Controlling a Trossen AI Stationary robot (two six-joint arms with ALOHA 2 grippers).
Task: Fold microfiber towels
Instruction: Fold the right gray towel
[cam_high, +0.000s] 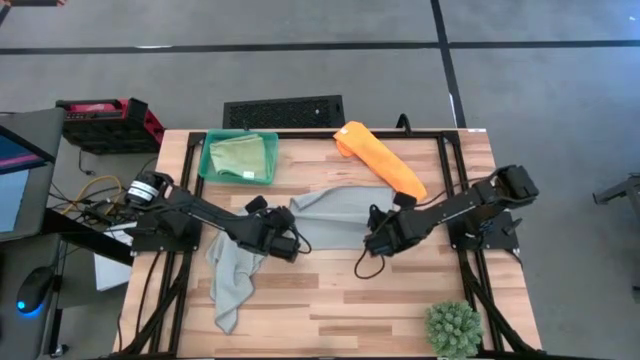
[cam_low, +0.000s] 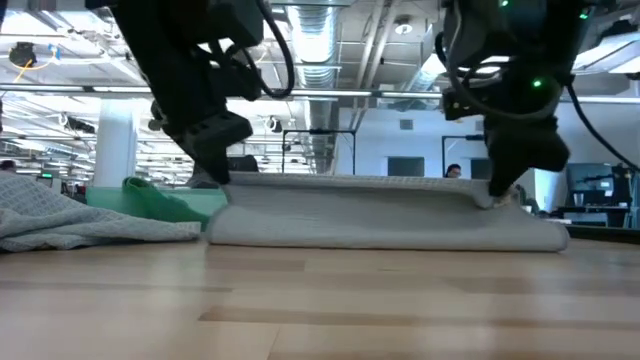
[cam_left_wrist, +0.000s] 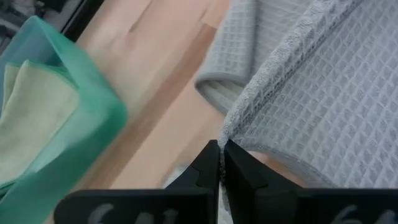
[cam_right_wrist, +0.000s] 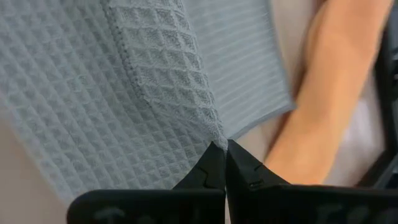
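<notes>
A pale grey waffle towel (cam_high: 335, 212) lies mid-table, and both grippers are shut on its near corners. My left gripper (cam_high: 292, 243) is at its left corner and my right gripper (cam_high: 374, 241) at its right corner. In the low view the held edge (cam_low: 350, 183) stretches between them above the towel's lower part (cam_low: 390, 230), which rests on the table. A second grey towel (cam_high: 235, 275) lies crumpled at the near left. A light green towel (cam_high: 238, 155) lies in the green tray (cam_high: 208, 160). An orange towel (cam_high: 382, 160) lies at the far right. My left gripper pinches the grey towel's corner (cam_left_wrist: 225, 129) between its two fingertips, slanting down from the table's left. The corner is lifted a little off the table, and the edge runs taut toward the other gripper. My right gripper pinches the towel's other near corner (cam_right_wrist: 217, 138) between its two fingertips, slanting down from the table's right. The corner is lifted a little, and the rest of the towel lies on the table beyond it.
A spiky green plant ball (cam_high: 453, 328) stands at the near right corner. The green tray stands at the far left. A black cable (cam_high: 365, 268) loops in the air at my right gripper. Bare wood shows along the near middle (cam_high: 340, 310).
</notes>
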